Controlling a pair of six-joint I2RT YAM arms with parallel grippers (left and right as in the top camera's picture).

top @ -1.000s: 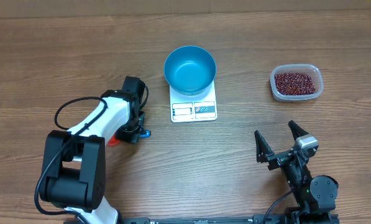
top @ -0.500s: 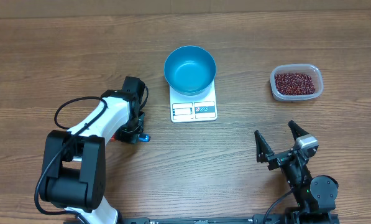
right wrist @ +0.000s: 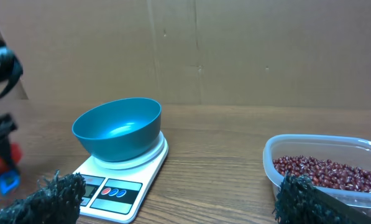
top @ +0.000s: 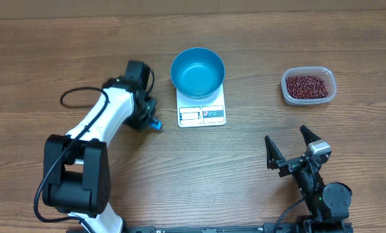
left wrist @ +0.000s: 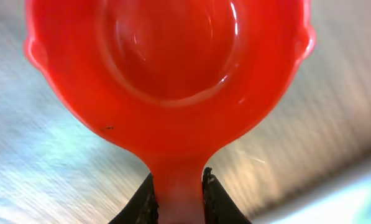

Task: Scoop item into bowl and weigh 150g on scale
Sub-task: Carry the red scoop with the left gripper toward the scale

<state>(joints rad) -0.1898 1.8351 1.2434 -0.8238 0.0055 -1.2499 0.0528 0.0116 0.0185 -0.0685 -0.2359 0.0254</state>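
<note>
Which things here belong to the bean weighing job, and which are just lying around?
For the job: beans, clear tub holding them, red scoop in the left hand, blue bowl, white scale under it.
Just around: only the cardboard wall at the back.

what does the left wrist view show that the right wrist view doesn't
Only the left wrist view: the red scoop up close, its cup empty, its handle pinched in the left pincer. Only the right wrist view: the blue bowl sitting on the white scale, the clear tub of beans, and the open right pincer. Both: the table, blurred in the left wrist view; a red sliver at the right wrist view's left edge may be the same scoop.
</note>
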